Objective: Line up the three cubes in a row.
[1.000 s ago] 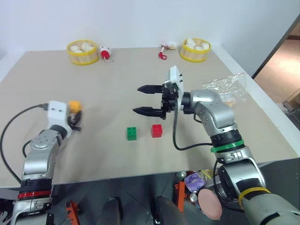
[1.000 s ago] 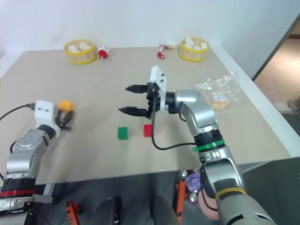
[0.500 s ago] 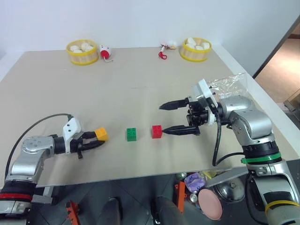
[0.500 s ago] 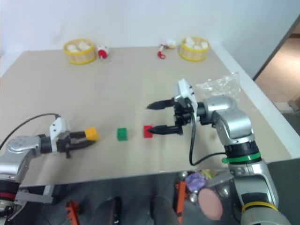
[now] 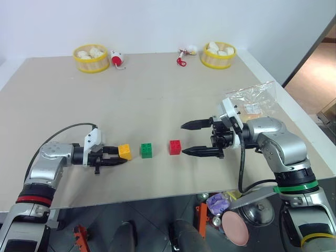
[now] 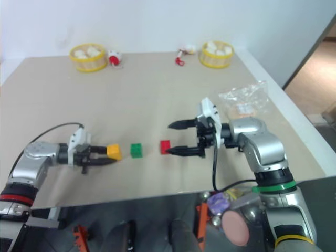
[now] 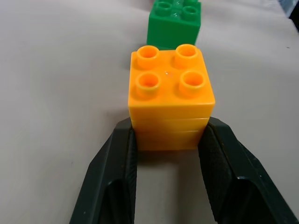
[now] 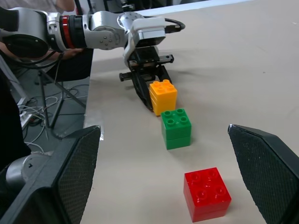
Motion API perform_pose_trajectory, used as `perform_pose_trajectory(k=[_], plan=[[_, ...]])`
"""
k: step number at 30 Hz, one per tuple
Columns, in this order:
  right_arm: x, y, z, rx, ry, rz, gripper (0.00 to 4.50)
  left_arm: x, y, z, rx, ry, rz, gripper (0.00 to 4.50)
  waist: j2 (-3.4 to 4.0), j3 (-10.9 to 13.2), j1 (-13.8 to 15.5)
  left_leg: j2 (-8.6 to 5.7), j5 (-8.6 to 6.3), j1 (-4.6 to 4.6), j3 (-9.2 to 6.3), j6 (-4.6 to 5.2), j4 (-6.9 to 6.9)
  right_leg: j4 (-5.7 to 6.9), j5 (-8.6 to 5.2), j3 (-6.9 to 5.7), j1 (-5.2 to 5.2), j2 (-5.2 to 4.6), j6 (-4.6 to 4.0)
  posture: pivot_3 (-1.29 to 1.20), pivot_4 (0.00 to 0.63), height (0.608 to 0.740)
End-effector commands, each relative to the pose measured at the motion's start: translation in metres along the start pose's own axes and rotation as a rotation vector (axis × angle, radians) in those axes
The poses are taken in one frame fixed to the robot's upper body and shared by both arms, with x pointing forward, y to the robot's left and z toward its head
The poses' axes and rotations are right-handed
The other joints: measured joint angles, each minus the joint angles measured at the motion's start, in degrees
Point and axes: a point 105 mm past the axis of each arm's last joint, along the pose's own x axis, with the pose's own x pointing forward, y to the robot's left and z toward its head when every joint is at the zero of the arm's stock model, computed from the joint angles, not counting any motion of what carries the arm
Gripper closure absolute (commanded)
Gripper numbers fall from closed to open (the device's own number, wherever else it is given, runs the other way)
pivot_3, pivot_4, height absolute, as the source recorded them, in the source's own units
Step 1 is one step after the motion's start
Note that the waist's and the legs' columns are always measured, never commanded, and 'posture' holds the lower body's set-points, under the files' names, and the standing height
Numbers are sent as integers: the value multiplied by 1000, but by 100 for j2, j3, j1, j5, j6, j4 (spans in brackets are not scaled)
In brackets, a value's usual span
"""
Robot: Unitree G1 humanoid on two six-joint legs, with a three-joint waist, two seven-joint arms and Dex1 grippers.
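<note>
Orange-yellow cube [image 7: 171,95], unlabelled, sits clamped in left gripper [image 5: 122,156] jaws.

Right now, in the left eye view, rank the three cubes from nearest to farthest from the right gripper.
From the right gripper, open at the right end of the row:
1. Red cube, just off its lower fingertip, on the table.
2. Green cube, middle of the row.
3. Orange cube, far left end, clamped in the left gripper.
</note>
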Motion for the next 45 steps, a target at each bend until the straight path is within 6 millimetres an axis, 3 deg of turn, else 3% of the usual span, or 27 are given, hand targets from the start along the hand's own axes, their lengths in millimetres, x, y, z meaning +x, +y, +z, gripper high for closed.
perform_pose_trajectory(k=[1, 10, 22, 38, 40, 42, 45], plan=[[-6, 2, 14, -54, -25, -13, 0, -5, 3, 1, 34, 17, -9, 3208, 0, 0, 0, 0, 0, 0, 1, 0, 0, 0, 0, 1, 0, 0, 1, 0, 150, 740], [-7, 1, 16, -52, -23, -18, 0, -23, 7, -12, 54, 67, 16, 3208, 0, 0, -7, 3, 0, 6, 1, 0, 0, 2, 1, 1, 1, 2, -1, 0, 150, 740], [-5, -1, 18, -59, -27, -16, 0, -27, 20, -9, 136, 67, 41, 3208, 0, 0, -7, 4, 5, 11, 0, 7, 7, 7, 7, 1, 1, 5, -28, 0, 150, 740], [-8, -3, 21, -67, -18, -22, 0, -22, 14, -14, 118, 68, -14, 3208, 0, 0, -6, 4, 6, 10, 1, 11, 10, 7, 18, 1, 1, 5, -15, 0, 150, 740], [-9, -4, 21, -70, -16, -26, 0, -21, 14, -15, 111, 73, -20, 2037, 0, 0, -7, 4, 6, 10, 1, 11, 11, 7, 16, 2, 1, 5, -17, 0, 150, 740], [-9, -5, 21, -71, -14, -28, 0, -20, 14, -15, 105, 70, -20, 1538, 0, 0, -6, 4, 6, 10, 1, 10, 11, 7, 16, 2, 1, 5, -17, 0, 150, 740], [-9, -6, 21, -73, -16, -31, 0, -19, 16, -12, 120, 54, 0, 408, 0, 0, -5, 4, 6, 8, 1, 10, 11, 6, 17, 2, 1, 4, -10, 0, 150, 740]])
